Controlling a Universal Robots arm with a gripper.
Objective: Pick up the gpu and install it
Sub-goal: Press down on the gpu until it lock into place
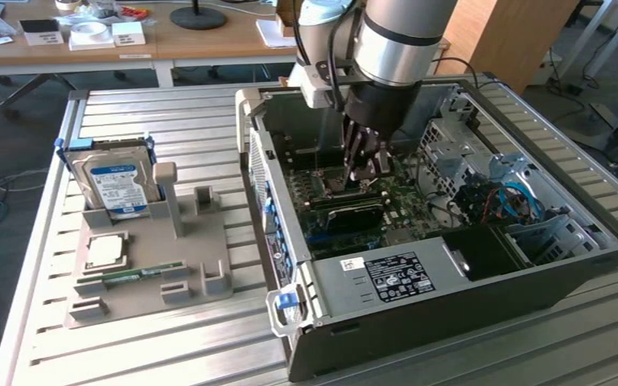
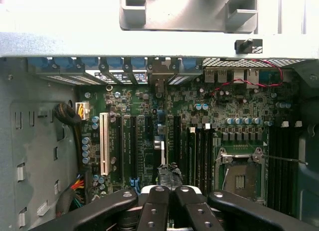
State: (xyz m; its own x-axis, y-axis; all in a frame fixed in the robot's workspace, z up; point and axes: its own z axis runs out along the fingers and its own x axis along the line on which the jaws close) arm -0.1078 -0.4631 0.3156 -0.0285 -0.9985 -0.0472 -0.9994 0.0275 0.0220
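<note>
gripper is closed and empty inside the computer case

the robot arm (image 1: 401,40) comes down from the top middle of the exterior view into the open computer case (image 1: 438,322). the case lies on its side on the right half of the slatted metal surface (image 1: 158,354).

the gripper (image 1: 365,165) is deep in the case, just above the green motherboard (image 1: 395,201). its fingers (image 1: 357,149) are pulled in narrow with nothing between them. in the wrist view the gripper (image 2: 167,201) sits at the bottom middle of the frame. the gripper is right over the long black slots (image 2: 177,141) in the middle of the motherboard (image 2: 219,106). i cannot tell if it touches a slot. an empty square socket (image 2: 239,173) sits at the lower right of the wrist view.

on the left half of the exterior view, a grey holder tray (image 1: 148,289) rests on the surface. a hard drive with a blue label (image 1: 116,181) stands in it at the upper left. a square chip (image 1: 105,251) and a small green stick (image 1: 132,276) lie lower in the tray.
</note>
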